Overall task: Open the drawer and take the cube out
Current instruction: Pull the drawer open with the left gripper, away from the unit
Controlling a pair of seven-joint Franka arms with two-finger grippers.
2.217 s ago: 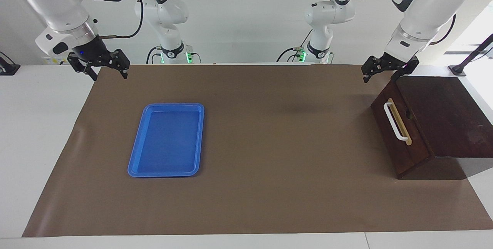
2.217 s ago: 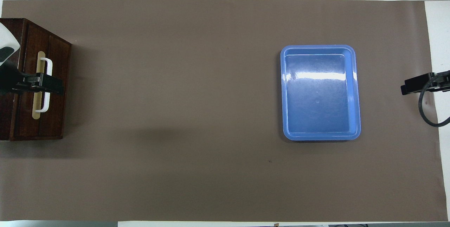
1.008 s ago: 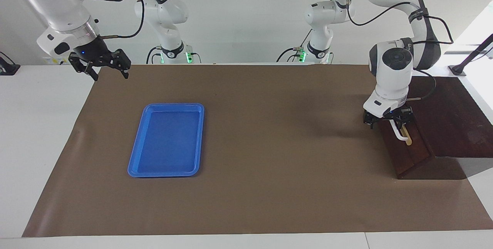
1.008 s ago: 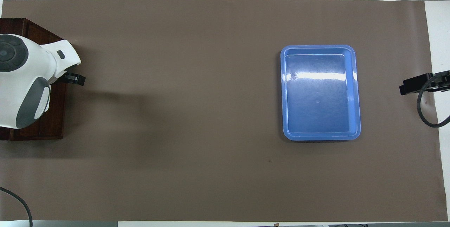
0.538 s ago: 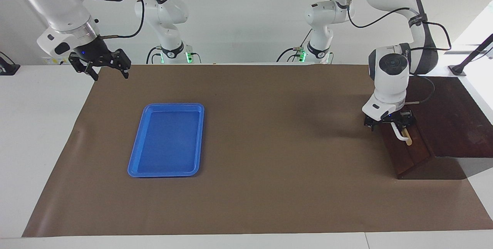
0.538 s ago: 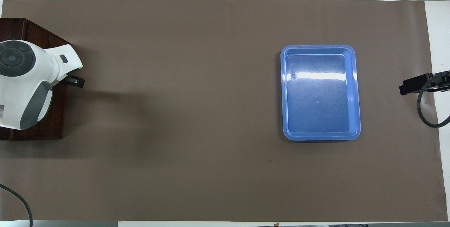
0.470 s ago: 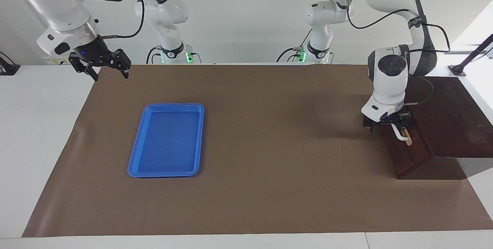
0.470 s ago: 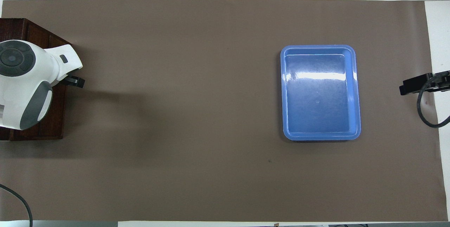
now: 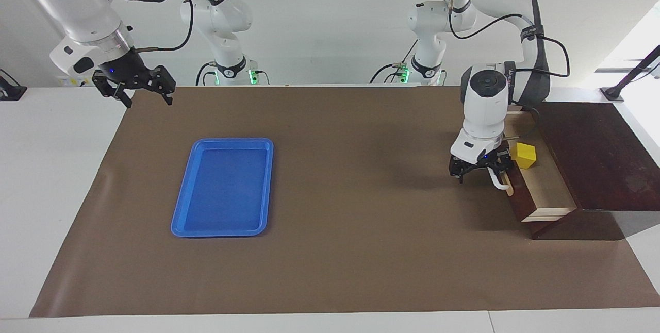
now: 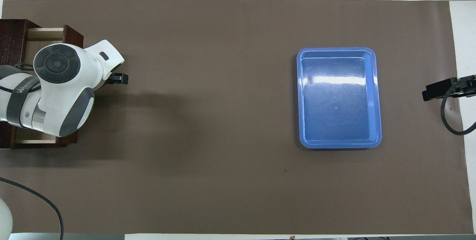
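The dark wood box [image 9: 598, 157] stands at the left arm's end of the table. Its drawer [image 9: 544, 188] is pulled out toward the table's middle, and the pale wood interior shows. The yellow cube [image 9: 526, 155] sits inside the drawer, toward the end nearer the robots. My left gripper [image 9: 487, 170] is open at the drawer's white handle [image 9: 499, 182]. In the overhead view the left arm covers most of the drawer [image 10: 41, 34] and hides the cube. My right gripper [image 9: 135, 85] is open and empty, waiting above the mat's edge at the right arm's end.
A flat blue tray [image 9: 223, 186] lies on the brown mat [image 9: 361, 250] toward the right arm's end; it also shows in the overhead view [image 10: 338, 97]. White table borders the mat.
My left gripper came down onto the handle and then drew the drawer out toward the table's middle, uncovering the yellow cube. The right arm has not moved.
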